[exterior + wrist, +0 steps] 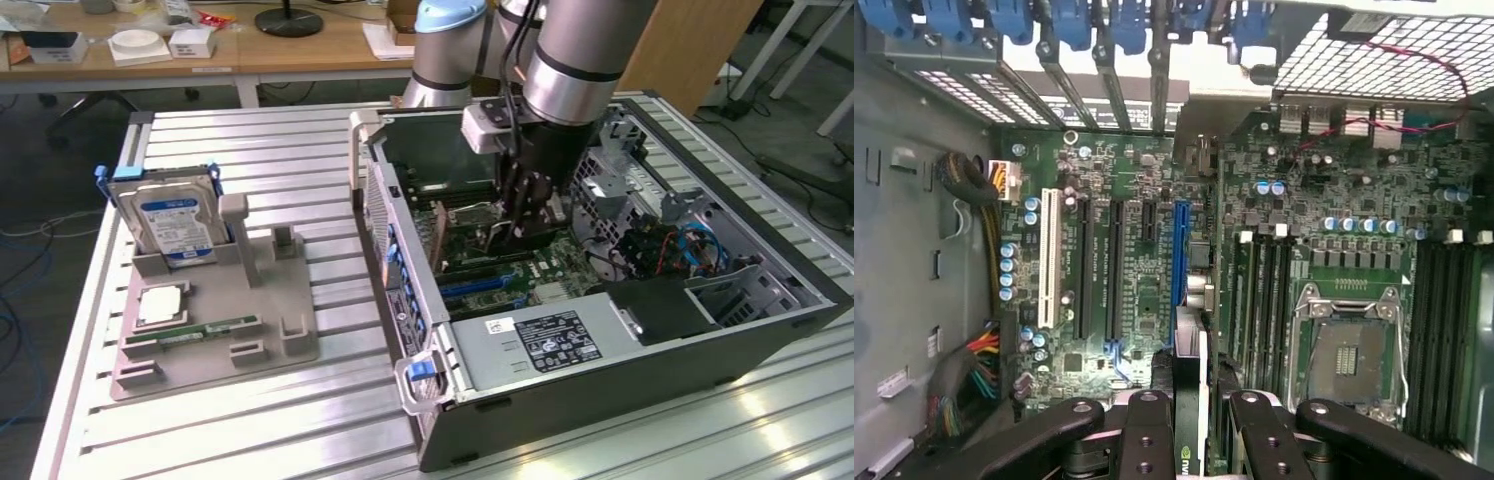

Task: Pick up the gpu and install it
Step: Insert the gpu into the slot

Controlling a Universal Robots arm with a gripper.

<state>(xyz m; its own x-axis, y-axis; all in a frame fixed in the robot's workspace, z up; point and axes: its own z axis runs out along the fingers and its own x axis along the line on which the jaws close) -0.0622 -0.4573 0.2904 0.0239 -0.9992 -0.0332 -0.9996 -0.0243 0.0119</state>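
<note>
My gripper (518,232) reaches down into the open computer case (627,350), above the motherboard (534,272). In the wrist view the gripper (1192,425) is shut on the gpu (1190,395), a thin dark card seen edge-on with green markings. The card is lined up with the long blue expansion slot (1179,265), and its lower edge is still well above that slot. It does not touch the slot. From the exterior view the fingers hide most of the card.
Black and white slots (1082,265) lie beside the blue one, with memory slots (1259,295) and the CPU socket (1349,360) on the other side. Blue slot clips (1069,20) line the case's rear. A grey fixture (214,330) on the exterior view's left holds the hard drive (167,222) and memory stick (207,328).
</note>
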